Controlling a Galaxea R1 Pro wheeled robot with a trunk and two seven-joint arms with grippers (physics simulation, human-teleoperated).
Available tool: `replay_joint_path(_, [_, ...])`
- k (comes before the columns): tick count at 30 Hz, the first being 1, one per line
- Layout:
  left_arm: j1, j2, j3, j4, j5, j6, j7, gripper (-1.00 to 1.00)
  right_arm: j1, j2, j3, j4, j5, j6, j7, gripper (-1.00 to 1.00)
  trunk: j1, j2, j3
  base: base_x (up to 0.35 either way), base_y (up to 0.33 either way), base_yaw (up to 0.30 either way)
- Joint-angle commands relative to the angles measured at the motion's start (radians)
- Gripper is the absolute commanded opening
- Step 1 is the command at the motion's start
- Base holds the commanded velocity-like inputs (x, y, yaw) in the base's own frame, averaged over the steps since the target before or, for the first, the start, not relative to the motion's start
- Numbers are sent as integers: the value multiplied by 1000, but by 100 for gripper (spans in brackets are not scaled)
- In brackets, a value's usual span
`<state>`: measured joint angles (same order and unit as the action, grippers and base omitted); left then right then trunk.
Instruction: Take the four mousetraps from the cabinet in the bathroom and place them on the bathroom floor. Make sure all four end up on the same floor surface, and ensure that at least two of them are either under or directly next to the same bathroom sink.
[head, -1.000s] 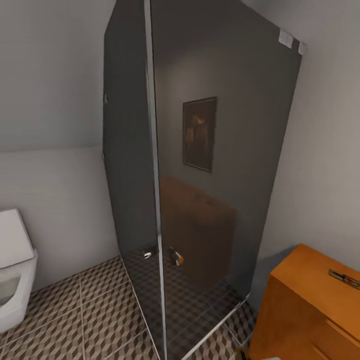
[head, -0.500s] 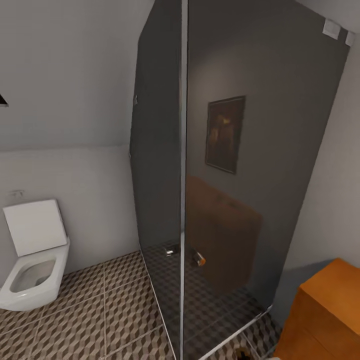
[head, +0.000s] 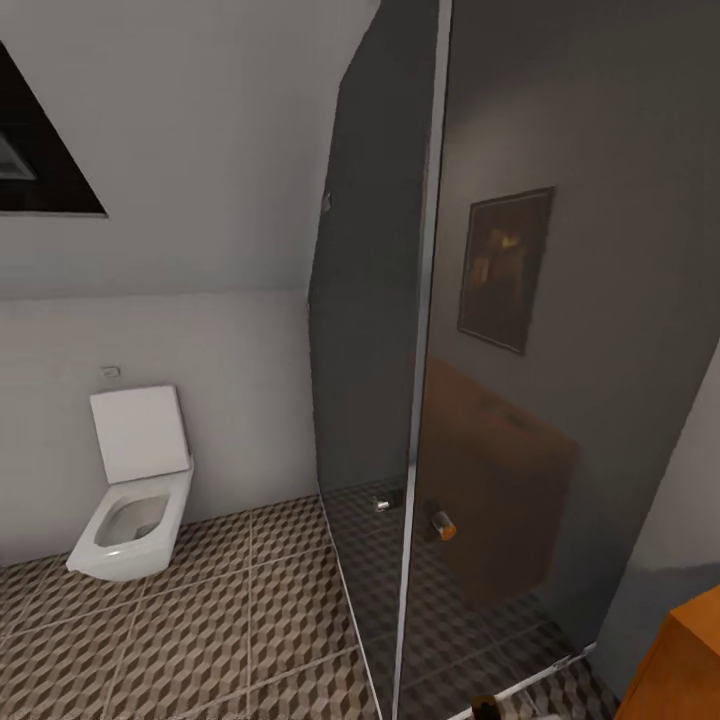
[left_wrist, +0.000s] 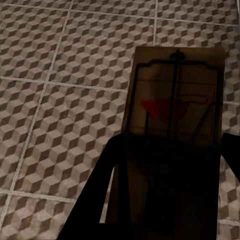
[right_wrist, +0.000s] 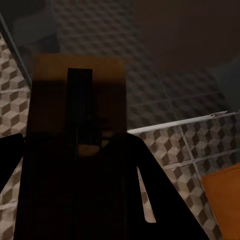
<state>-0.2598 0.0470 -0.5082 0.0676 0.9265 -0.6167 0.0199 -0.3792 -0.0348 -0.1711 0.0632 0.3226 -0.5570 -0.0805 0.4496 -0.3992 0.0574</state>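
Bathroom floor (head: 200, 640) runs under everything here: cube-pattern tiles, pale grout. A dark glass shower enclosure (head: 520, 350) stands ahead, a white toilet (head: 135, 500) off toward my left arm's side. A sliver of the orange cabinet (head: 685, 665) sits low on my right arm's side.

Left tool (left_wrist: 165, 195): closed on a mousetrap (left_wrist: 172, 115). The slab sticks out past the fingertips, long axis in line with the fingers, wire bar and red mark facing the wrist camera. Open tile lies beyond it; I cannot tell how far.

Right tool (right_wrist: 75, 165): also clamped on a second mousetrap (right_wrist: 77, 95), long axis along the fingers, shower threshold and tile beyond, cabinet corner close by.

Sink not located. My read: both arms are loaded equally, so neither is nearer; the move depends on finding the sink, then lowering each trap flat onto the floor.
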Motion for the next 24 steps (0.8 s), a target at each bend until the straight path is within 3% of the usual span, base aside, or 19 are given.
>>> replay_joint_path(1, [-1, -1, -7, 3, 1, -3, 2, -100, -1, 0, -5, 4, 10, -6, -6, -100, 0, -1, 0, 0, 0, 298])
replay_joint_path(5, [-1, -1, -7, 3, 1, -3, 2, -100, -1, 0, -5, 4, 10, -6, -5, -100, 0, -1, 0, 0, 0, 147])
replay_joint_path(24, [-1, -1, -7, 3, 0, -3, 2, -100, -1, 0, -1, 4, 14, -5, -4, -100, 0, -1, -25, 0, 0, 3])
